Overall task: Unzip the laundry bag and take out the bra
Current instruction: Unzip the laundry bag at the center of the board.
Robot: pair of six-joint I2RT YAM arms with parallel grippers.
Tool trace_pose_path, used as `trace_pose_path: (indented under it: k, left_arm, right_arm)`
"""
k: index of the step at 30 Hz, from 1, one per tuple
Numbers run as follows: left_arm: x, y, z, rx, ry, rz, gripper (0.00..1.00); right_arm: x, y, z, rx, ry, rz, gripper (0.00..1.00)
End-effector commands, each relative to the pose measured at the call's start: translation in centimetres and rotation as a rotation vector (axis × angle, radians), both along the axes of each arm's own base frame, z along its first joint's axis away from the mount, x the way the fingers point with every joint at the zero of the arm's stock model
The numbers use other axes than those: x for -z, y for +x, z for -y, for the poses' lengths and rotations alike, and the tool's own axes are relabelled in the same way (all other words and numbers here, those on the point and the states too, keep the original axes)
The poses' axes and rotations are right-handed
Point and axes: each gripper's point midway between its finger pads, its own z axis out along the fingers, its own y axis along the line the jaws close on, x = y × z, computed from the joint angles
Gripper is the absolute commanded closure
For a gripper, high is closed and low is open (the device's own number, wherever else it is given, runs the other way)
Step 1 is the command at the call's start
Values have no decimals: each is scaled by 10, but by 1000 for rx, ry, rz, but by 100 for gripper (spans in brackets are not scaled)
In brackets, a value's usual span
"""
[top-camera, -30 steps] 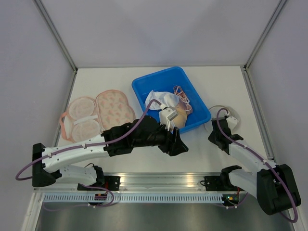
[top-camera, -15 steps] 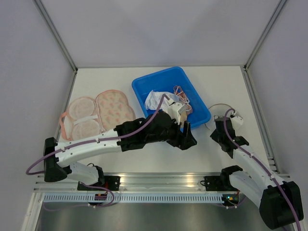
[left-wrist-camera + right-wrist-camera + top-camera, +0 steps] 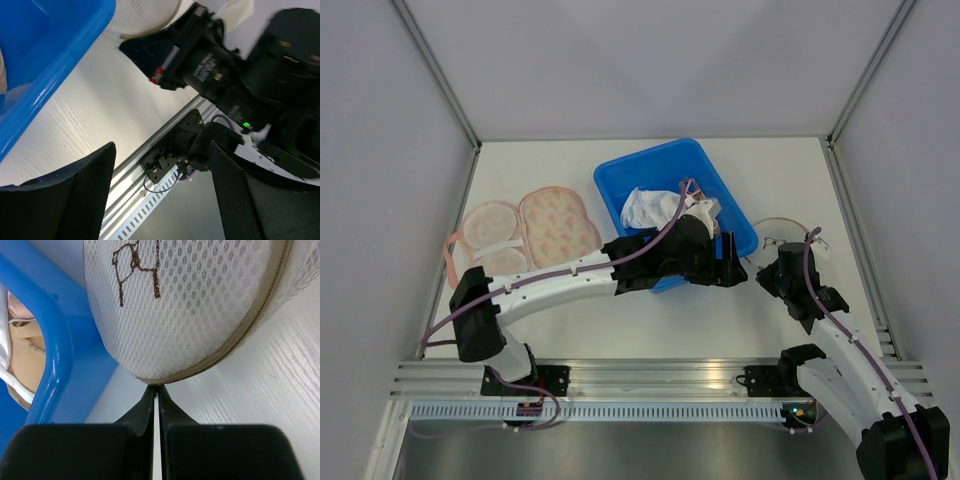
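Round white mesh laundry bag [image 3: 190, 305] lies just beside the blue bin [image 3: 55, 355].

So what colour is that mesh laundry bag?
White mesh laundry bag, beige edging, brown stitched motif; right wrist view shows it best.

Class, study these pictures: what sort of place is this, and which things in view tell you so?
Probably a robotics test cell, not a home: plain white panel walls enclose a white table, two robot arms are mounted on an aluminium rail, and a blue plastic tray holds garments.
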Motion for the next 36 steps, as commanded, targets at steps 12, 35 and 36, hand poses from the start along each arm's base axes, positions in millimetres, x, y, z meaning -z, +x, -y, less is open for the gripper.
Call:
trace_pose_path:
  k: [12,35,36]
  left_arm:
    - [47,30,53,-55,-42,-227,22]
    - [91,52,105,-35,-33,-340,24]
    - [91,52,108,-33,-35,-342,25]
  right_arm:
    - [-23,-15,10,78,45,84,100]
    - [-38,-34,6,53,95,127,100]
    - [-39,-35,6,52,95,133,100]
